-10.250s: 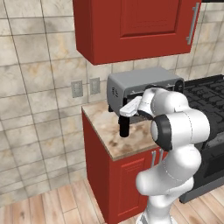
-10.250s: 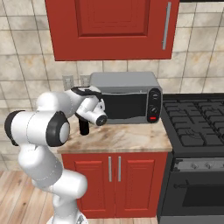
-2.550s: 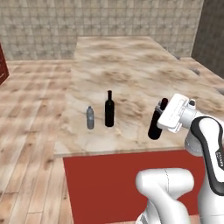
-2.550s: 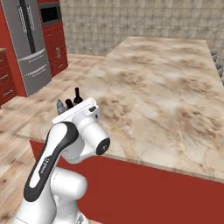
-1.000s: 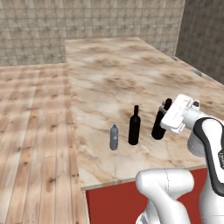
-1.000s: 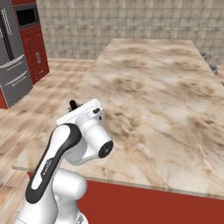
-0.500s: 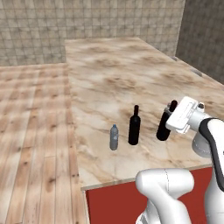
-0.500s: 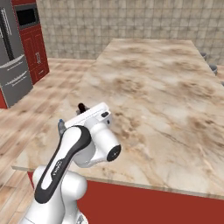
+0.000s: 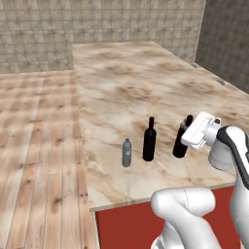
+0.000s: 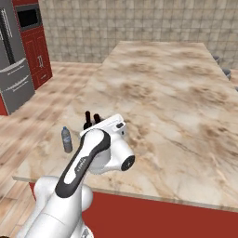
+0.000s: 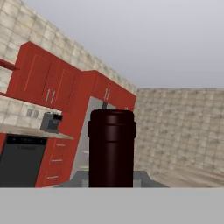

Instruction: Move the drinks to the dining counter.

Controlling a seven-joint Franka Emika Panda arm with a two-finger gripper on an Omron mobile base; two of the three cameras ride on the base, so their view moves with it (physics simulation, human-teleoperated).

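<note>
On the dining counter (image 9: 146,82), near its front edge, stand a clear water bottle (image 9: 126,152) and a black wine bottle (image 9: 149,141). Just to their right is a second wine bottle (image 9: 180,143), upright, its base at or just above the stone. My gripper (image 9: 190,127) is shut on its neck. In the hand view that black neck (image 11: 112,148) stands close up at centre. From the right base view my arm hides most of both wine bottles; only their necks (image 10: 87,120) rise beside the hand (image 10: 104,126), and the water bottle (image 10: 67,139) stands to the left.
The counter's front edge (image 9: 160,197) runs just below the bottles, with its red base beneath. Wood floor (image 9: 34,146) lies to the left. A steel fridge (image 10: 14,79) and red cabinets (image 10: 35,51) stand far left. Broad bare stone (image 10: 176,93) stretches behind and to the right.
My hand, with the wine bottle in it, has shifted slightly forward and down towards the counter. The other two bottles have not moved.
</note>
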